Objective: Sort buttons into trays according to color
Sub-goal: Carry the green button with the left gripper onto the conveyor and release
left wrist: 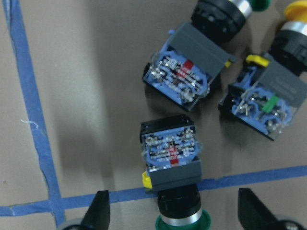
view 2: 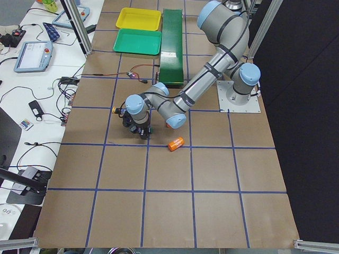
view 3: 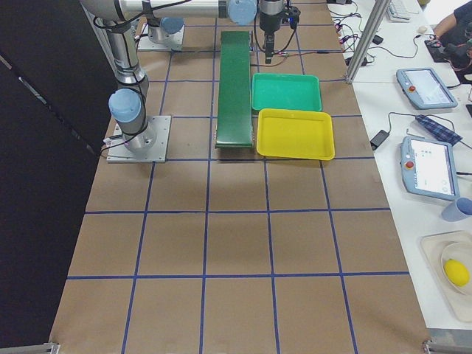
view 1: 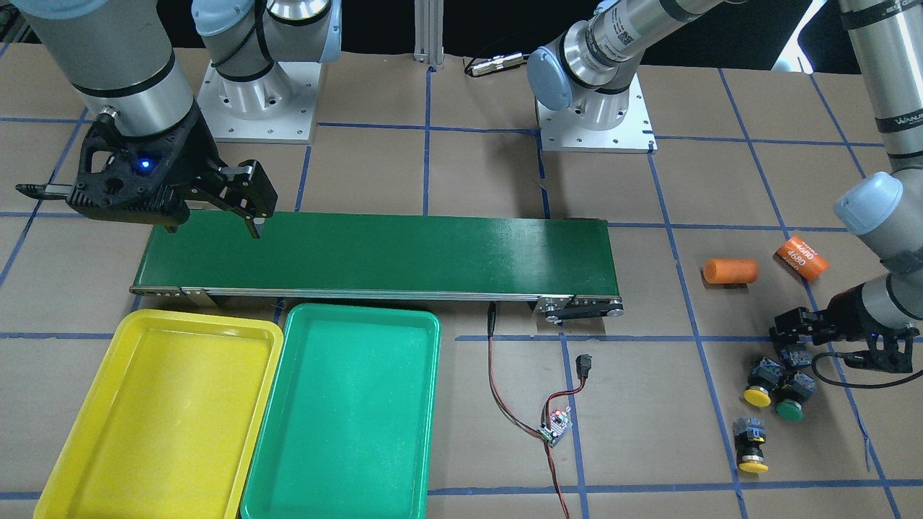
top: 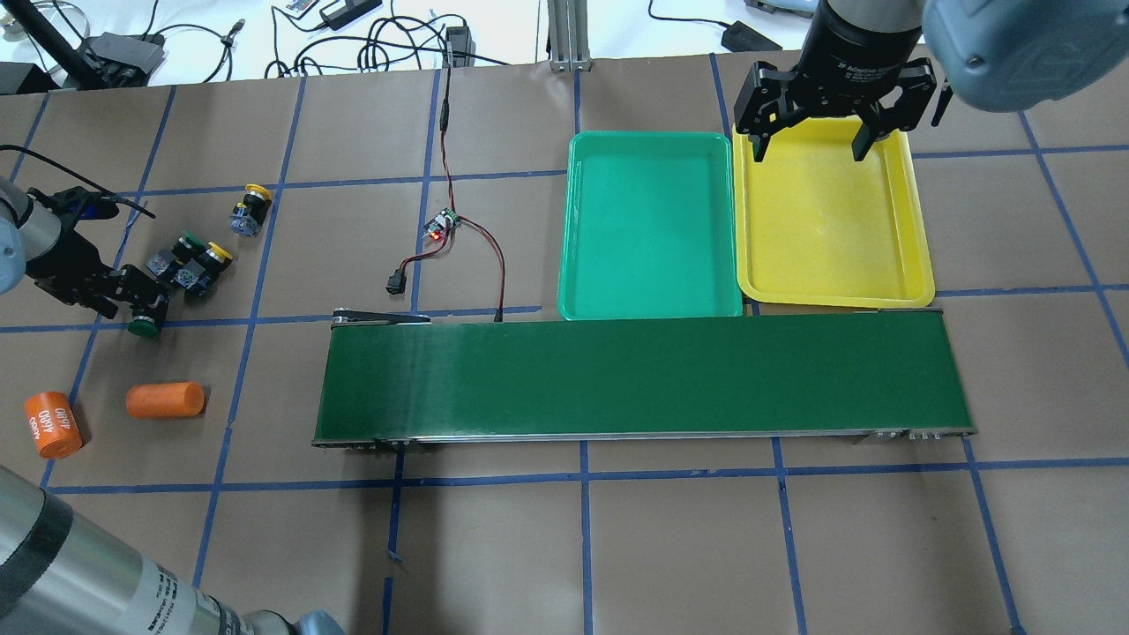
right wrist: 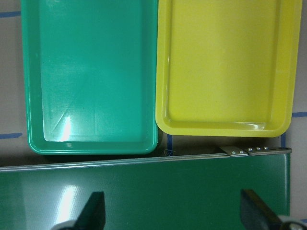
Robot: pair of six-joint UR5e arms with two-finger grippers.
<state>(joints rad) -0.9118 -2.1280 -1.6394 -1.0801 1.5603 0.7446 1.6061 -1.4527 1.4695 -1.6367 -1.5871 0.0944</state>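
Brown tabletop, and the left claw hung spread apart, a green button squarely between its fingers, long axis crosswise.

An orange cylinder lying well in from the counter's edges on the robot's left is showing "4680" in white, printed twice; the arms' lettering is staying illegible.

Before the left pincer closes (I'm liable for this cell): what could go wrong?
The open left pincer straddles a green button lying on its side; gripped near its round cap, it may slip or twist. The neighbouring green button and yellow button lie close, so the pincer could knock them.
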